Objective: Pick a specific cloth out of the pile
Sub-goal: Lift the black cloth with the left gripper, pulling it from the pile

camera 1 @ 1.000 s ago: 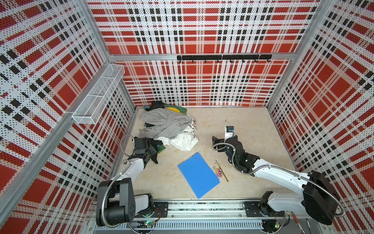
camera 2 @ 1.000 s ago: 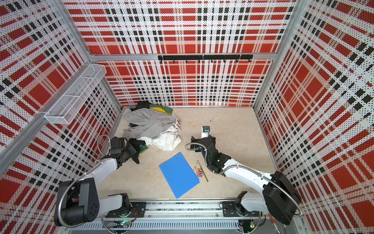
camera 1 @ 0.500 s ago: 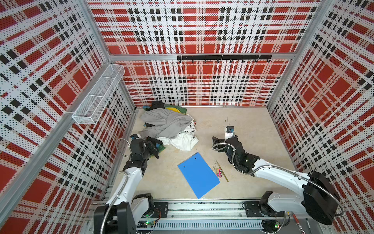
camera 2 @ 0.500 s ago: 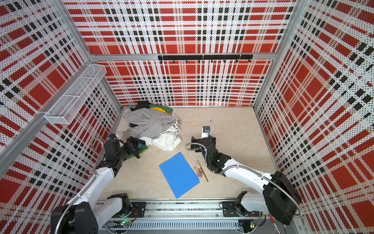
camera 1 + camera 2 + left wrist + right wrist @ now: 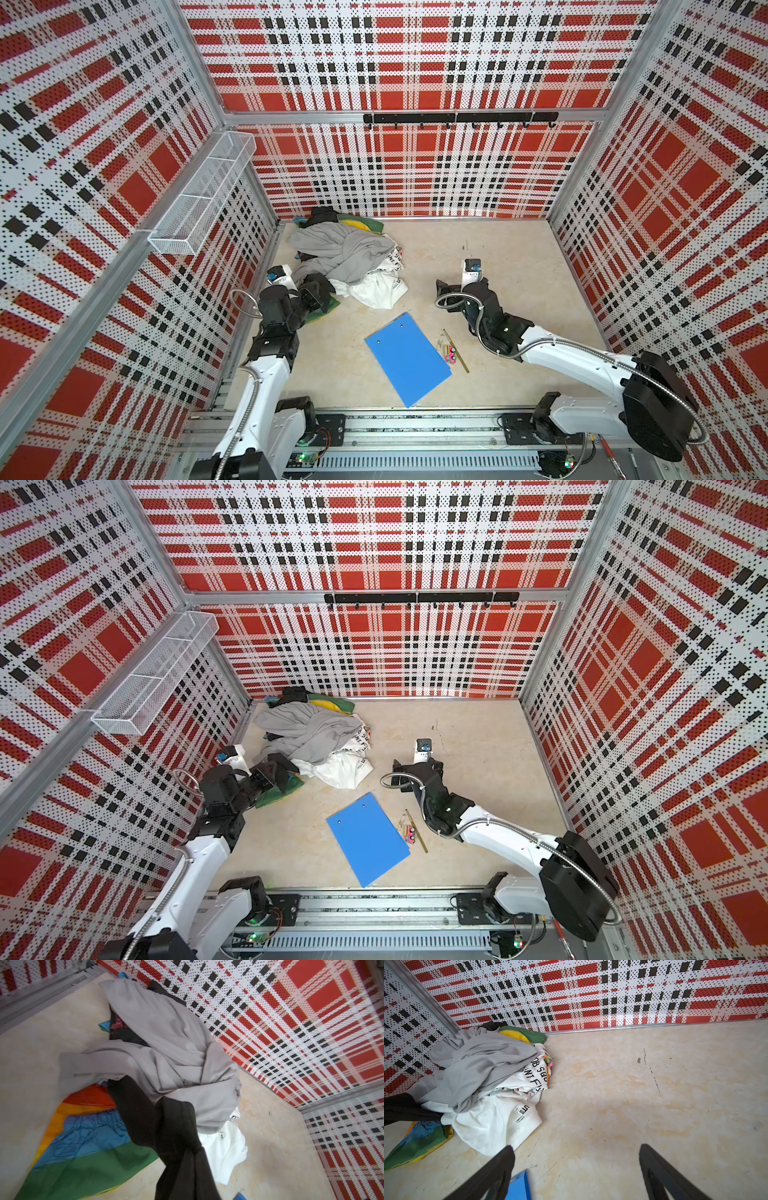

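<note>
Beige tabletop [image 5: 519, 257], red plaid walls [image 5: 415, 187].

Item one: the pile [image 5: 345, 253], heaped in the back left corner.

Item two: the cloth [image 5: 166, 1126], black, one end clamped in the left gripper [image 5: 319, 291], the rest pinned under the grey garment [image 5: 166, 1043]. A red print [image 5: 117, 1024] shows on black fabric deeper in the heap.

Item three: right gripper [image 5: 576, 1148], jaws wide and empty, over bare table near the blue clipboard [image 5: 407, 357].

We judge a slow pull up and away from the wall best; a hard tug could drag the grey garment and the white garment [image 5: 492, 1124] along.
</note>
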`<state>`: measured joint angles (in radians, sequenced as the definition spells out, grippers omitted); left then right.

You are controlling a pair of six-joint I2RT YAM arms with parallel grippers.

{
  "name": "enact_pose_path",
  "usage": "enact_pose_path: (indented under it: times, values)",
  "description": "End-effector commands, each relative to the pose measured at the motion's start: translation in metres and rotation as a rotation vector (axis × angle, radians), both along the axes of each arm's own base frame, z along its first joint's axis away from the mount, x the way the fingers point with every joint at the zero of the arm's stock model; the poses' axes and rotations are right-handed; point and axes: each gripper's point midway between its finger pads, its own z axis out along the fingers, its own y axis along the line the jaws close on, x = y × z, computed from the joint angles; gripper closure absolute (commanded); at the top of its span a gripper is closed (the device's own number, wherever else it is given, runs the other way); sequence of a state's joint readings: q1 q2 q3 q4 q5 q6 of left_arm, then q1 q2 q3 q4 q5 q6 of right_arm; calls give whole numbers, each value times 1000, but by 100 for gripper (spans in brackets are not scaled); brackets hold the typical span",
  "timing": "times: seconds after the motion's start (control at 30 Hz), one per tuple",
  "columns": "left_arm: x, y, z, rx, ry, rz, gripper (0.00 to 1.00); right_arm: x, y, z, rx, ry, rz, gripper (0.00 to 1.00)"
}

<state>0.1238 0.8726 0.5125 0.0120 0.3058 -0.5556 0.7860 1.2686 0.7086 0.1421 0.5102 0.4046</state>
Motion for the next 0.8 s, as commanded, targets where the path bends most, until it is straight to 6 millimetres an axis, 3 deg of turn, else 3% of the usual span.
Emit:
enact_pose_path:
  times: [0.0,0.23,0.5,0.77]
  values:
    - [4,-11,54,-18,-157,-72,100,4,5,24,34,-49,0,0]
    - [5,-10,67,-27,-183,-74,100,3,4,24,39,-50,0,0]
    - [13,-18,117,-31,-331,-143,100,1,1,21,42,-48,-5,0]
    - [18,-15,142,-71,-434,-131,100,-4,11,24,60,-67,72,0]
